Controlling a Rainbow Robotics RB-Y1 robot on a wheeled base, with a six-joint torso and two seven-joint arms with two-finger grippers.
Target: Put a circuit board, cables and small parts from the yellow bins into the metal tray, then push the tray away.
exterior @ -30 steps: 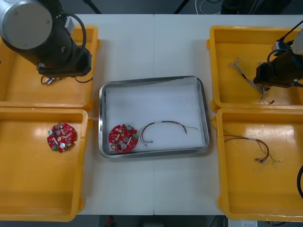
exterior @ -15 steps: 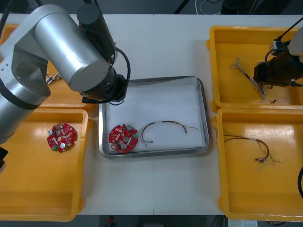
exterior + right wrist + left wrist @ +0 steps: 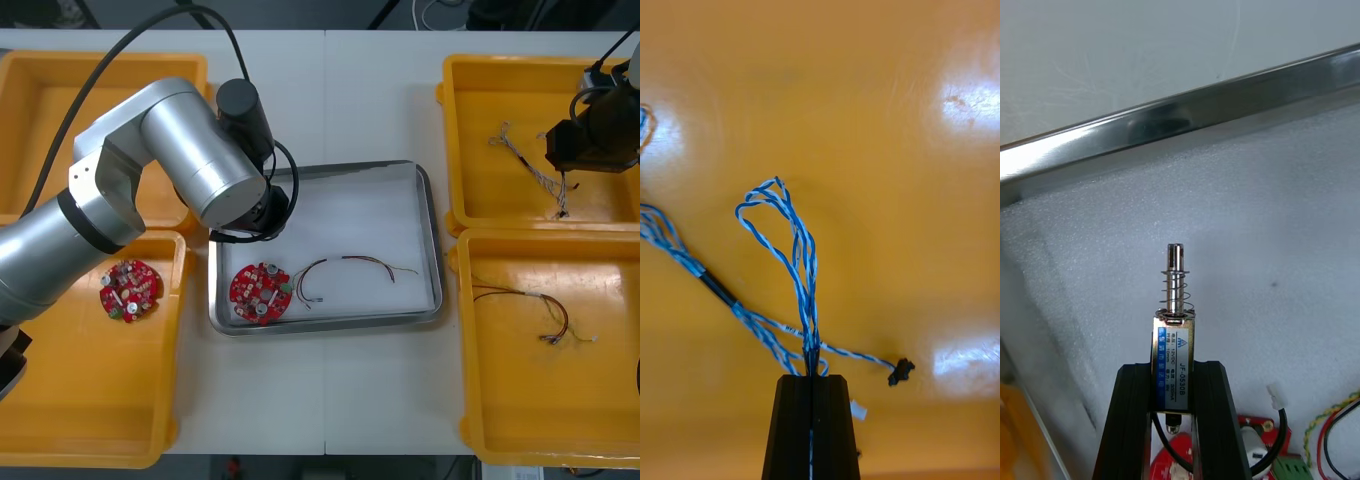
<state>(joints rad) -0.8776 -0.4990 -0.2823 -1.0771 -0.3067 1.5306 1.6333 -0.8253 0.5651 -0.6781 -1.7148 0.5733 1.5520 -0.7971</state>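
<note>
Left gripper (image 3: 1174, 369) over left far part of shiny rectangular metal tray (image 3: 428, 240), above its white lining; fingers clamped on small metal part (image 3: 1174, 315), spring end sticking out. Round red circuit board (image 3: 261, 293) and thin cable (image 3: 350, 262) lie in tray's near part. Right gripper (image 3: 812, 381) over far right yellow bin (image 3: 452, 140), fingers pinched on twisted blue and white cable (image 3: 801, 247)

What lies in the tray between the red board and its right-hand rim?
Front view: one thin cable, curving from beside the circuit board toward the rim of the metal tray; past its tip, bare white lining.
</note>
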